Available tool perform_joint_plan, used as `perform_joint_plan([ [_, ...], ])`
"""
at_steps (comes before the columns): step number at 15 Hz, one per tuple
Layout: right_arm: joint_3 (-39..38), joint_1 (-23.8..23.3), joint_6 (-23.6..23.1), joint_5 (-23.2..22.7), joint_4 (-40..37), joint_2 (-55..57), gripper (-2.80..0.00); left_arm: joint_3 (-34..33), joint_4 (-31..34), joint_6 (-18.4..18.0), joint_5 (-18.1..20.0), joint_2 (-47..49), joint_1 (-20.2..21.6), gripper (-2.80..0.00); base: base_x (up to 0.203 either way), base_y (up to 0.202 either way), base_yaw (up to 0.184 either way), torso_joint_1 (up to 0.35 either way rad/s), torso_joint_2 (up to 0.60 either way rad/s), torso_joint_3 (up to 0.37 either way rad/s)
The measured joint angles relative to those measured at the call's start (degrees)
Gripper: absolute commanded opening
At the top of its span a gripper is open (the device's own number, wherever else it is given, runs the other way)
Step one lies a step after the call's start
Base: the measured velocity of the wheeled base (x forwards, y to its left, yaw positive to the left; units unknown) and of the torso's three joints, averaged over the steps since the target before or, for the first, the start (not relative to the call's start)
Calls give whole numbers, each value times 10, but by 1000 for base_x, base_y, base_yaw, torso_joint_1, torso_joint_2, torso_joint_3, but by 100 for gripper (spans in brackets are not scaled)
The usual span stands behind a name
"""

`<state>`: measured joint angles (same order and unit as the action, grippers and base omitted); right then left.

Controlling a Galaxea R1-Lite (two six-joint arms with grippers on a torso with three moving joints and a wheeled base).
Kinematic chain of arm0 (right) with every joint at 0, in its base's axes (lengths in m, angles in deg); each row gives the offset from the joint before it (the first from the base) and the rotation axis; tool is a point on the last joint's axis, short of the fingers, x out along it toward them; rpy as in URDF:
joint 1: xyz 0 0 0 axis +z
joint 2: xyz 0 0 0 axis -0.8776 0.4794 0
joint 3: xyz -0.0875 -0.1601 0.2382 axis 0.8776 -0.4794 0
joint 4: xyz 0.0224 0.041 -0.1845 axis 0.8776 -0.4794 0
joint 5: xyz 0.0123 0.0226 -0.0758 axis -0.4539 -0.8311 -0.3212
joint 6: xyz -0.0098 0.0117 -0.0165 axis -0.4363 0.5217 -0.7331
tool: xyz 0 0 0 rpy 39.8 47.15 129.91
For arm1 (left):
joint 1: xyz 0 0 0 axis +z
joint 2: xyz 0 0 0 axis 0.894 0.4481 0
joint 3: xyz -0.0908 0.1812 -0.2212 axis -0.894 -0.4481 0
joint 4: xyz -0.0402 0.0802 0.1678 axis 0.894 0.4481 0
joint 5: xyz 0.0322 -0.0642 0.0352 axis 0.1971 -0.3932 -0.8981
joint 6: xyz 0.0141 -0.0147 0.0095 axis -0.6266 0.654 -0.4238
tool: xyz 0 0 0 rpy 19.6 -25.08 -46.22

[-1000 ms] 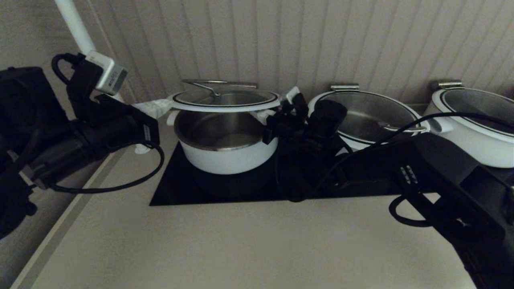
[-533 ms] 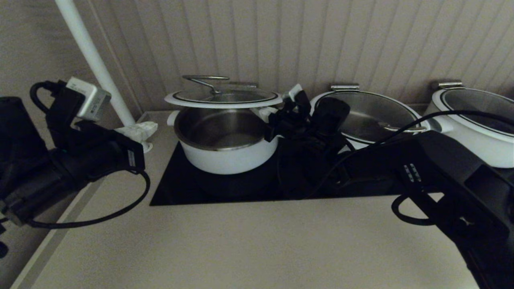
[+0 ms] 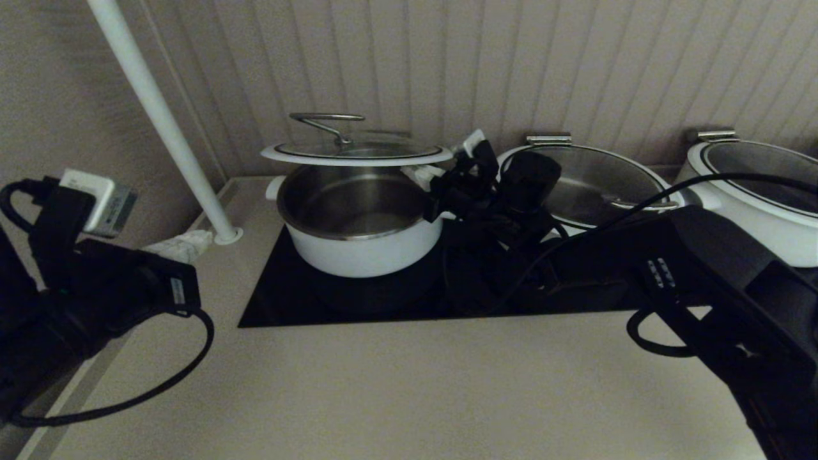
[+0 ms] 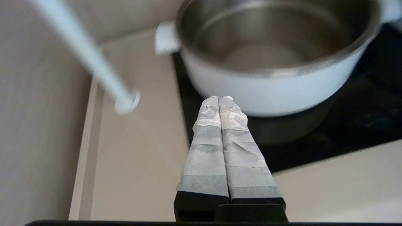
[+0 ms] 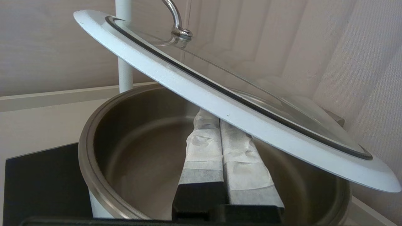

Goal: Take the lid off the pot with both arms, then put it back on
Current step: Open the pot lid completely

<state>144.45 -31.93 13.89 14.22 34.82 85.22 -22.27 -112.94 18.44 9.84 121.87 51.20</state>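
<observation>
On a beige counter, the white-ringed glass lid (image 3: 356, 152) is tilted over the steel-lined pot (image 3: 358, 220), its front propped on the closed right gripper (image 5: 220, 125); left gripper (image 4: 219, 103) closed, empty

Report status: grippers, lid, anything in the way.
Right gripper shut, propping the lid from beneath, above the pot. Left gripper shut, empty, off to the pot's left. White pole behind it; only the right gripper between lid and pot.
</observation>
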Motion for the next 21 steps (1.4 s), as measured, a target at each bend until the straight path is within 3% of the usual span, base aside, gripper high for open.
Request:
perform_joint_plan([
  [2,0,0,0,0,0,-1,-280,-32,0,17,-23,-15,1,-280,0,0,0,0,0,0],
  [7,0,0,0,0,0,-1,-280,-98,0,38,-36,-53,2,-280,0,0,0,0,0,0],
  [13,0,0,0,0,0,0,-280,-176,1,27,-35,-115,5,-280,0,0,0,0,0,0],
  [17,1,0,0,0,0,0,-280,-238,6,0,-36,-172,6,-280,0,0,0,0,0,0],
  [21,13,-2,0,0,-9,1,-280,-249,18,-3,-37,-203,25,-280,0,0,0,0,0,0],
])
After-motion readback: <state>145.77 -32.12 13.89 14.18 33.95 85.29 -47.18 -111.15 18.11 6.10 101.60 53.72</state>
